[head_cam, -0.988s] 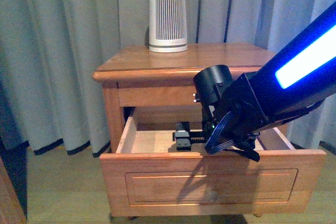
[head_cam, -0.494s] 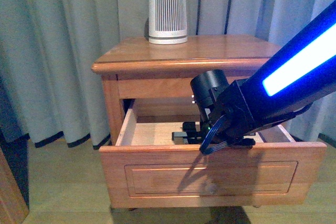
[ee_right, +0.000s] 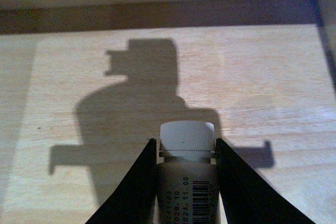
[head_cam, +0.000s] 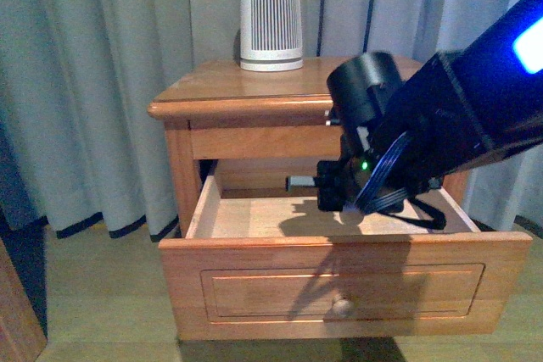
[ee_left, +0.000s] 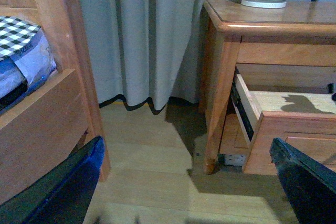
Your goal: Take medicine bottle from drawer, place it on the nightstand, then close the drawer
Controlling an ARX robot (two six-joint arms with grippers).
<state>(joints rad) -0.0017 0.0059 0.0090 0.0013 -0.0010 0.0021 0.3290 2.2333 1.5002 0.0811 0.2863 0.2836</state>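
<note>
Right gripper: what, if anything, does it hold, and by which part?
The right gripper holds the medicine bottle, pinched on both sides just below its cap.

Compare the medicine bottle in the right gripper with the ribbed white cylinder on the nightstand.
The medicine bottle is clamped in the right gripper over the open drawer; the ribbed cylinder stands upright on the nightstand top. The medicine bottle has a plain body with a barcode and a round cap; the ribbed cylinder is covered in dark vertical slats. Both are pale and round-bodied.
</note>
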